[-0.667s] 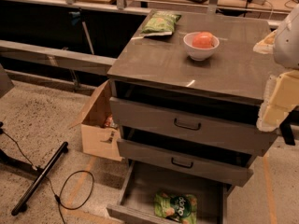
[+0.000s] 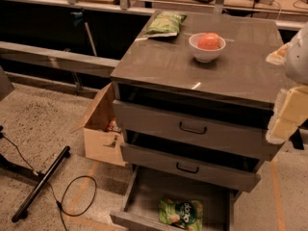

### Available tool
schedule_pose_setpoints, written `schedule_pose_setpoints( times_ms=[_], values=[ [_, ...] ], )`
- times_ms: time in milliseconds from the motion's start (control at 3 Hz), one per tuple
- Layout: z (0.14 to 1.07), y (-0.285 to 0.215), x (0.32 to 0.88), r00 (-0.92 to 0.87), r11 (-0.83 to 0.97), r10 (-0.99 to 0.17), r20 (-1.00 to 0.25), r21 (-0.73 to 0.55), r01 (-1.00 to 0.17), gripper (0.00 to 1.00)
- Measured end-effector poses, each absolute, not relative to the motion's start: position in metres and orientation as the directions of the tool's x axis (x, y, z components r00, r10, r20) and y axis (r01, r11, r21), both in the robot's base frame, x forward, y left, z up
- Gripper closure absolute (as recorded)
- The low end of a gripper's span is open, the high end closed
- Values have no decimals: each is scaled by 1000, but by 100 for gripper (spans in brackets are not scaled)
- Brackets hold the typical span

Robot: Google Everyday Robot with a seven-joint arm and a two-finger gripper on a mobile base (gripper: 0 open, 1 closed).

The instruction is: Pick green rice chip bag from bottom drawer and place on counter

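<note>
The green rice chip bag (image 2: 182, 213) lies flat on the floor of the open bottom drawer (image 2: 144, 196), near its front, dark round logo up. The counter (image 2: 192, 66) tops the grey cabinet above it. My gripper (image 2: 288, 114) hangs at the right edge of the view, beside the cabinet's right front corner at top-drawer height, well above and to the right of the bag. Its pale yellow pads show; it holds nothing that I can see.
On the counter stand a white bowl (image 2: 207, 47) with a reddish fruit and a paler olive-green bag (image 2: 165, 23) at the back. Two drawers with black loop handles (image 2: 192, 129) sit above the open one. An open cardboard box (image 2: 101, 129) stands left of the cabinet; a cable and black bar (image 2: 43, 182) lie on the floor.
The view has not shifted; my gripper sits a touch lower at the right edge. The bag and drawer have not moved.
</note>
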State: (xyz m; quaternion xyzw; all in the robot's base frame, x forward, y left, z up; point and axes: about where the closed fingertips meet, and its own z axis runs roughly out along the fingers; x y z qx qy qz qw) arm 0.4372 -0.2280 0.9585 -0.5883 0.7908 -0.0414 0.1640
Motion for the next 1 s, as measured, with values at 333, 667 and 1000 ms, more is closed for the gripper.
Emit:
schedule_pose_setpoints(
  times_ms=[333, 667, 1000],
  values=[
    [916, -247, 436, -270, 334, -927, -259, -250, -909, 0],
    [873, -253, 436, -244, 329, -918, -311, -260, -908, 0],
    [825, -257, 441, -203, 296, -923, -327, -265, -918, 0]
  ],
)
